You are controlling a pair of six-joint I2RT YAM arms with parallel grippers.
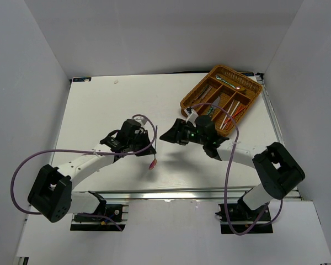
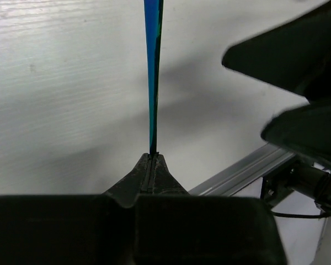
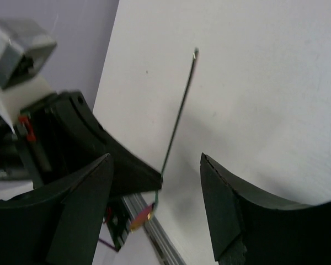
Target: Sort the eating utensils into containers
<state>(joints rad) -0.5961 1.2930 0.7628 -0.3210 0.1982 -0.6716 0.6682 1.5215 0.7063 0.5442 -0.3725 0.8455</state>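
The left gripper pinches a thin blue utensil with a pink end above the white table, the right gripper gapes wide and holds nothing just beside it, and the brown wicker tray with other utensils sits far back on the right.

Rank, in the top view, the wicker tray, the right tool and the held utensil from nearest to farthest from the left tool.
1. held utensil: clamped in the left tool, pink end toward the near edge.
2. right tool: just to its right, open.
3. wicker tray: far right of the table, beyond the right tool.
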